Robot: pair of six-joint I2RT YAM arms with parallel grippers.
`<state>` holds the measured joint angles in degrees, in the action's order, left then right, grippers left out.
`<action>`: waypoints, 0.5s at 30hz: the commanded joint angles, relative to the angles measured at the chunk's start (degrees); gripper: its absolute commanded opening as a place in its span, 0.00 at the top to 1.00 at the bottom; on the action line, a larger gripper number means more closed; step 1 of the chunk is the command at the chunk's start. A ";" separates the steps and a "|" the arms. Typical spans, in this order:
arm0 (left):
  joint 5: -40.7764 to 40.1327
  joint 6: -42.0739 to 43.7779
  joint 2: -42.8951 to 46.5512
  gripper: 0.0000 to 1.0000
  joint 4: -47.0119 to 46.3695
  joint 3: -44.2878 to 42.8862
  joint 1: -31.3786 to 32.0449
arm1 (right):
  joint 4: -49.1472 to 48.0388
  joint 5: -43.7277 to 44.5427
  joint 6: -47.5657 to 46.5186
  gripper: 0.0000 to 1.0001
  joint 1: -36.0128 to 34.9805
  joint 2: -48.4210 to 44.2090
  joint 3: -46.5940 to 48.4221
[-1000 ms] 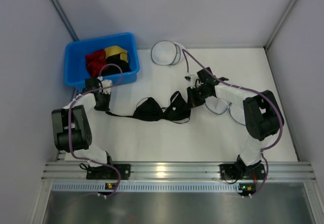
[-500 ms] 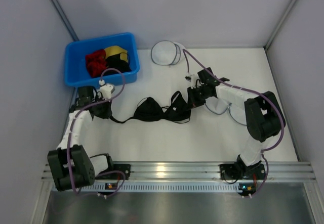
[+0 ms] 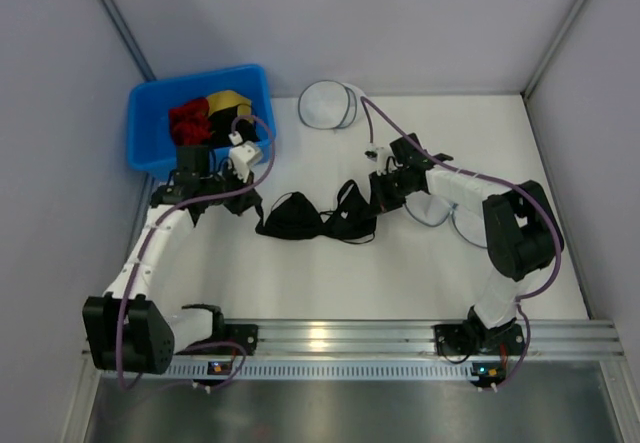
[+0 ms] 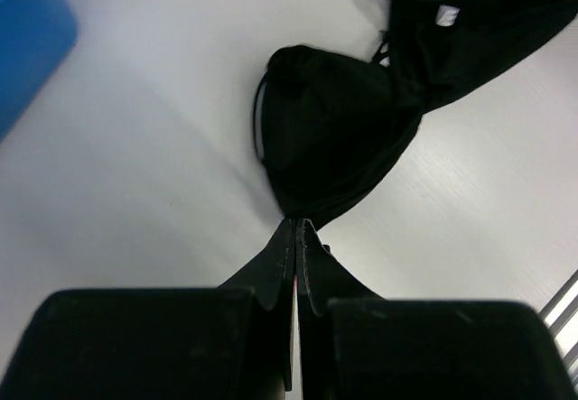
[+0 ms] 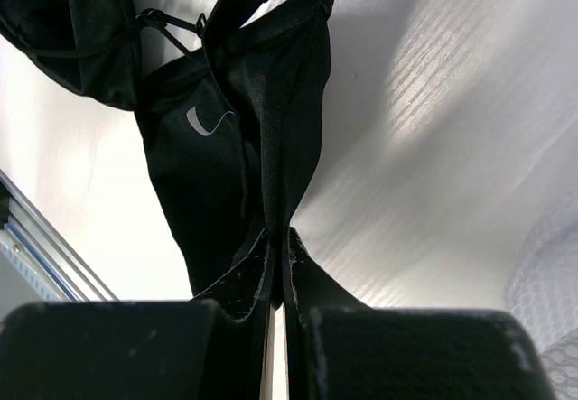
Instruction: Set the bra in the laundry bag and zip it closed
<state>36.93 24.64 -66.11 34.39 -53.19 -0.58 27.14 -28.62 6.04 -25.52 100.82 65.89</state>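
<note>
The black bra (image 3: 312, 219) lies bunched mid-table, held at both ends. My left gripper (image 3: 254, 209) is shut on its left end; in the left wrist view the fingertips (image 4: 296, 226) pinch the end of the bra's side band. My right gripper (image 3: 378, 203) is shut on the right end, and the right wrist view shows the bra (image 5: 208, 147) lying on the table, pinched in the jaws of that gripper (image 5: 278, 234). The see-through mesh laundry bag (image 3: 438, 211) lies partly under my right forearm, and its mesh (image 5: 547, 278) shows at the right wrist view's edge.
A blue bin (image 3: 150, 98) at the back left holds a red garment (image 3: 187, 121) and a yellow-and-black garment (image 3: 231, 109). A whiter round mesh case (image 3: 326, 105) lies at the back centre. Grey walls close in both sides, and a metal rail (image 3: 340, 339) runs along the near edge.
My left arm has swung right from the left edge, lifting the bra's left end and carrying it toward the middle. The right arm has not moved.
</note>
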 commanded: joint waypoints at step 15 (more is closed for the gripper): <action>-15.22 -18.84 -23.79 1.00 -27.62 -7.10 21.58 | -1.82 -1.35 -1.56 1.00 -0.85 -0.44 0.82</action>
<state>24.45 9.67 -87.68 13.78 -57.67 19.97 26.96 -28.69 5.48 -25.76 100.84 65.89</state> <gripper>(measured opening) 0.012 0.011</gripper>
